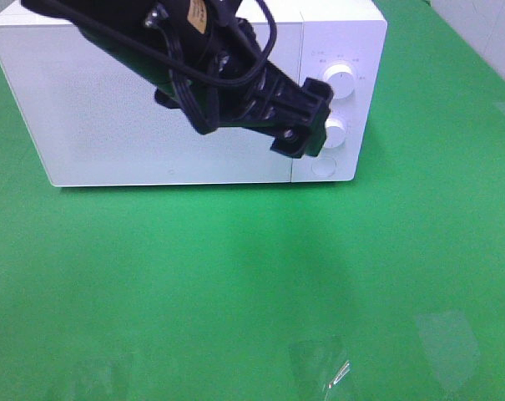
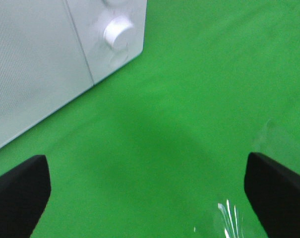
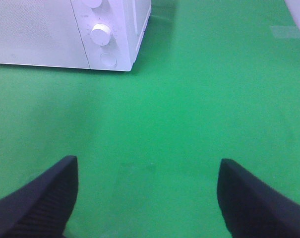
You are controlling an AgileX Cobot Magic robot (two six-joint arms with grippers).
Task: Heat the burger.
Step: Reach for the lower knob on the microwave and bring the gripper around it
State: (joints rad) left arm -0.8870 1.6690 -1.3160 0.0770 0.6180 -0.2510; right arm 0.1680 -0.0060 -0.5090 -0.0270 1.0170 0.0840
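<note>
The burger does not show in any view. A white microwave (image 1: 169, 100) stands at the back of the green table with its door closed; it also shows in the wrist views (image 2: 35, 59) (image 3: 35, 34). My left arm reaches across its front, and the left gripper (image 1: 306, 134) hangs just in front of the lower knob (image 1: 337, 129). In its wrist view the left gripper (image 2: 145, 193) is open, fingers (image 2: 21, 193) wide apart over bare cloth. My right gripper (image 3: 147, 198) is open too, empty, some way in front of the microwave's knob (image 3: 101, 34).
The microwave's control panel has an upper knob (image 1: 342, 81) and a round button (image 1: 324, 165) at the bottom. Patches of clear film (image 1: 340, 372) (image 1: 448, 338) lie on the green cloth near the front edge. A pale wall (image 1: 494, 33) borders the back right.
</note>
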